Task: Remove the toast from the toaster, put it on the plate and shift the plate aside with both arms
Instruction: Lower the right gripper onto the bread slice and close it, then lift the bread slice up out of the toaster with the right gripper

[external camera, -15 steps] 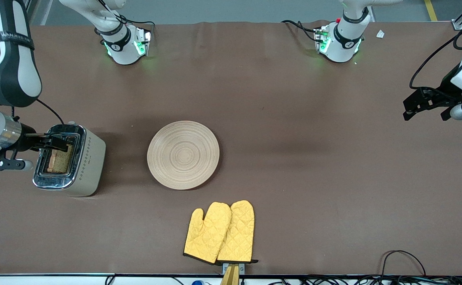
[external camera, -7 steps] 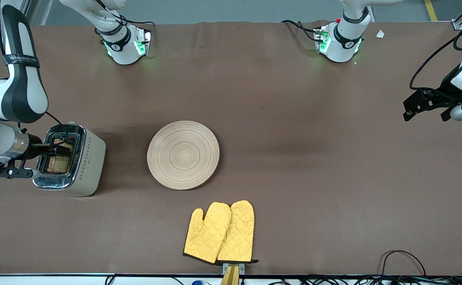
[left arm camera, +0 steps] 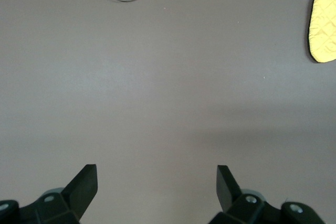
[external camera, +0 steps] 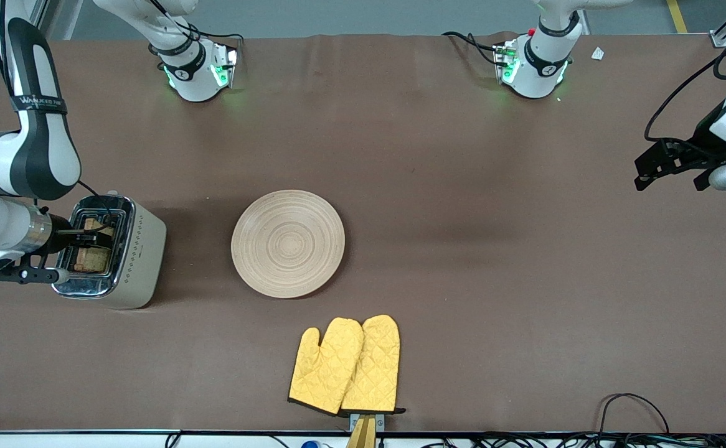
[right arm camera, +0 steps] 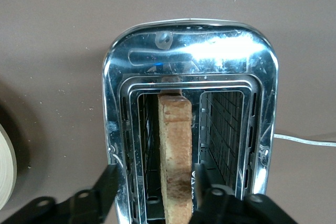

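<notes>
The toast [external camera: 91, 258] stands upright in one slot of the toaster [external camera: 142, 246], at the right arm's end of the table. In the right wrist view the toast [right arm camera: 175, 140] sticks up between the fingers. My right gripper [external camera: 91, 234] is low over the toaster top, and its jaws [right arm camera: 156, 176] straddle the slice and are closing on it. The round wooden plate [external camera: 287, 243] lies flat mid-table, and its rim shows in the right wrist view [right arm camera: 5, 166]. My left gripper [external camera: 669, 183] waits, open and empty, over bare table at the left arm's end [left arm camera: 156, 179].
A pair of yellow oven mitts [external camera: 347, 367] lies nearer the front camera than the plate, also in the left wrist view [left arm camera: 323, 22]. A black cable [external camera: 634, 407] loops at the table's front edge. The toaster's second slot [right arm camera: 223, 129] is empty.
My right gripper has come down over the toaster and now sits around the toast. The left arm, plate and mitts have not moved.
</notes>
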Controlling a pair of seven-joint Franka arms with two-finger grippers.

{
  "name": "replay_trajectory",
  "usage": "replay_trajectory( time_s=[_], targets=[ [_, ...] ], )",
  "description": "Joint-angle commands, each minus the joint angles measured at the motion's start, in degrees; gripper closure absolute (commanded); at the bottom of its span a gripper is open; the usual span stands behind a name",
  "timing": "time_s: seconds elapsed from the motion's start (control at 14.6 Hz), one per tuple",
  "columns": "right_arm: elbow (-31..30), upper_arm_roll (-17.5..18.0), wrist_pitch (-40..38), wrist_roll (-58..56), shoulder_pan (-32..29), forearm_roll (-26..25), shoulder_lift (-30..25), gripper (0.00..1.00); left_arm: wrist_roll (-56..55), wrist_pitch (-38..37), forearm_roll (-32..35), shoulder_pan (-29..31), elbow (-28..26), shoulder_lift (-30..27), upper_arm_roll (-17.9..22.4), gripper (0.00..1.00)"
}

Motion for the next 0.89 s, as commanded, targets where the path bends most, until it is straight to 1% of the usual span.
replay_trajectory(
  time_s=[0.0,0.07,0.21,0.27,0.48,0.62,0.69,0.75,0.82],
  targets=[
    [0.1,0.4,0.6,-0.2,-0.4,-1.0,0.3,0.97,0.5,-0.1,1.2,0.2,1.3,0.7,-0.1,0.00],
    [0.6,0.4,0.2,-0.3,-0.4,-1.0,0.2,1.00,0.5,0.0,1.1,0.2,1.3,0.7,-0.1,0.00],
    [2.6,0.5,-0.9,-1.6,0.0,-2.8,-0.9,1.00,0.5,0.0,1.1,0.2,1.3,0.7,-0.1,0.00],
    [4.8,0.6,-2.9,-2.1,0.0,-4.0,-1.7,1.00,0.5,0.0,1.1,0.2,1.3,0.7,-0.2,0.00],
    [13.7,1.2,-13.6,-4.4,0.4,-4.5,-3.1,1.00,0.5,0.0,1.1,0.2,1.3,0.7,-0.1,0.00],
    [18.1,3.7,-20.8,-3.2,0.7,-4.0,-3.2,1.00,0.5,0.1,1.1,0.2,1.3,0.7,-0.1,0.00],
    [18.5,5.8,-21.3,-1.0,0.7,-3.3,-3.2,1.00,0.5,0.1,1.1,0.2,1.3,0.7,-0.1,0.00],
    [18.5,7.1,-21.3,3.0,0.7,-0.5,-3.2,1.00,0.5,0.1,1.1,0.2,1.3,0.7,-0.1,0.00],
    [18.0,7.6,-20.8,5.6,0.7,3.4,-3.2,1.00,0.5,0.1,1.1,0.2,1.3,0.7,-0.1,0.00]
  ],
)
